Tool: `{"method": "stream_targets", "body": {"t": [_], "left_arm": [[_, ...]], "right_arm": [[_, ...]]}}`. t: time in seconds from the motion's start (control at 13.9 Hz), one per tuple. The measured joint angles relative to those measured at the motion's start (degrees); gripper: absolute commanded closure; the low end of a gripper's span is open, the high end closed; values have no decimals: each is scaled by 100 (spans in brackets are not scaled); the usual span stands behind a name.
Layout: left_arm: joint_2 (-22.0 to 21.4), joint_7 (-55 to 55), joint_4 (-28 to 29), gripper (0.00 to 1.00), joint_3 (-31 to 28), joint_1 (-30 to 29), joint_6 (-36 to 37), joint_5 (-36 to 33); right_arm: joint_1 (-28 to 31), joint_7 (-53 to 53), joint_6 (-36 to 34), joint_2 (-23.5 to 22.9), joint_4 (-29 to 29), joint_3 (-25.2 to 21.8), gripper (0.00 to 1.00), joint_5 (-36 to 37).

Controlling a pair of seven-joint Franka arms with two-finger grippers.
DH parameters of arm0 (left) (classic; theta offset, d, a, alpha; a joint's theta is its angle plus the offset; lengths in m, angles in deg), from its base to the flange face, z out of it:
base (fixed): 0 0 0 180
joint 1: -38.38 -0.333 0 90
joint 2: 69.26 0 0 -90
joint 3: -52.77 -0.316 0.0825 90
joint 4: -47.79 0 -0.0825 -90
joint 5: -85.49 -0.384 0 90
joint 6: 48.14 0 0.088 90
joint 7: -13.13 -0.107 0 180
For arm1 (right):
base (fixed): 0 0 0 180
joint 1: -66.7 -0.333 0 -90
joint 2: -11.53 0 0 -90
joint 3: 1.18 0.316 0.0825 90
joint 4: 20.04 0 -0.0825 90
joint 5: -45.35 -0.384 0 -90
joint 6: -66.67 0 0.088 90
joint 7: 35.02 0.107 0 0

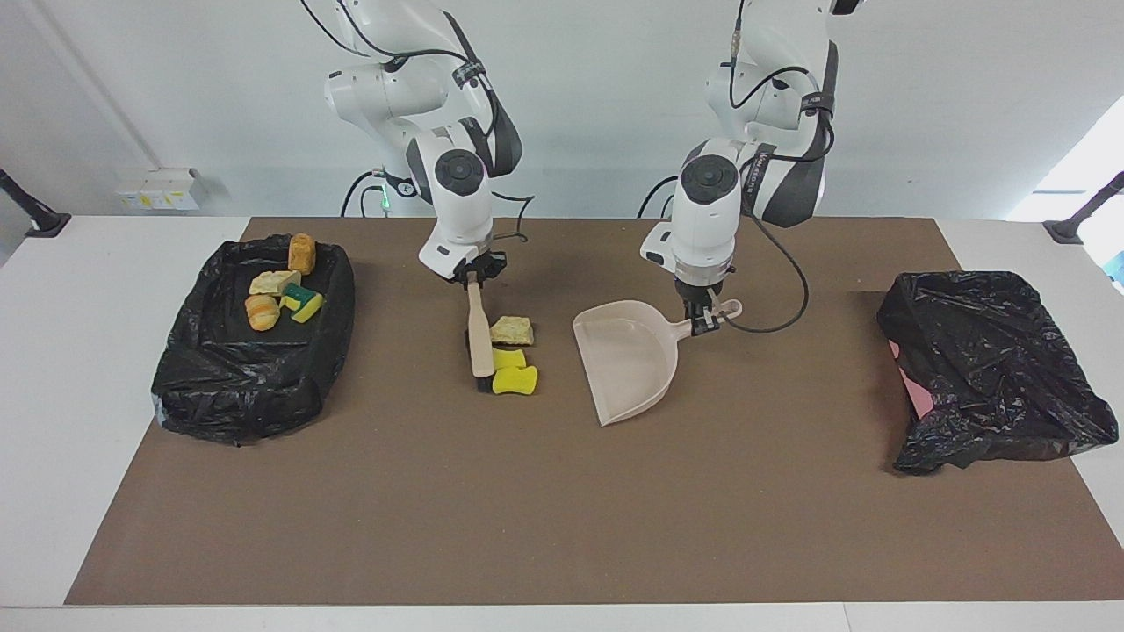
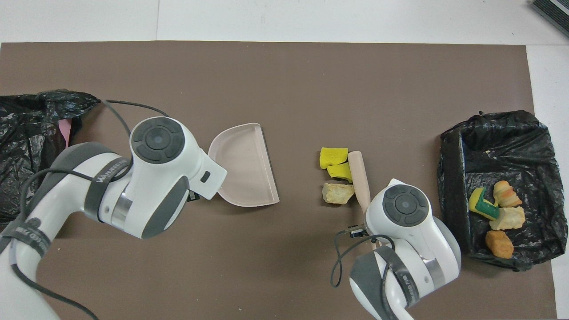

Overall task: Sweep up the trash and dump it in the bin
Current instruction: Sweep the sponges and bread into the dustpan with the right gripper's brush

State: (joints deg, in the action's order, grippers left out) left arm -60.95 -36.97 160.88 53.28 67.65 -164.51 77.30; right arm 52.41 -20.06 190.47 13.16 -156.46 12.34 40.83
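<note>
Three pieces of trash lie together mid-table: a tan chunk (image 1: 512,330) (image 2: 338,193) and two yellow sponge bits (image 1: 515,379) (image 2: 333,157). The beige-handled brush (image 1: 479,333) (image 2: 359,178) stands against them on the right arm's side, with my right gripper (image 1: 472,279) shut on its handle top. On their other side the beige dustpan (image 1: 628,360) (image 2: 242,166) sits low at the table, its mouth facing the trash across a small gap. My left gripper (image 1: 704,318) is shut on the dustpan's handle. A black-lined bin (image 1: 219,386) (image 2: 533,129) at the right arm's end holds several more scraps.
A crumpled black bag (image 1: 992,369) (image 2: 26,133) with something pink under it lies at the left arm's end of the brown mat (image 1: 562,527). White table surrounds the mat. In the overhead view both wrists hide their own grippers.
</note>
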Motion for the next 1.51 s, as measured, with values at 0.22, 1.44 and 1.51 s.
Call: {"method": "stream_targets", "body": {"t": [0.22,1.44,1.51], "left_arm": [[5,-18,5,100,-6,32,-27,-11],[91,-1260,558,100,-49,-303,-1232,673],[125,-1536,513,100,-58,-453,-1245,819]], "right_arm": [[-338,21,112,-166,175,6,100,-939],[27,61,-1631,-176,1322,-102,100,336],[20,129,-1554,-246,1286,-96,100,360]]}}
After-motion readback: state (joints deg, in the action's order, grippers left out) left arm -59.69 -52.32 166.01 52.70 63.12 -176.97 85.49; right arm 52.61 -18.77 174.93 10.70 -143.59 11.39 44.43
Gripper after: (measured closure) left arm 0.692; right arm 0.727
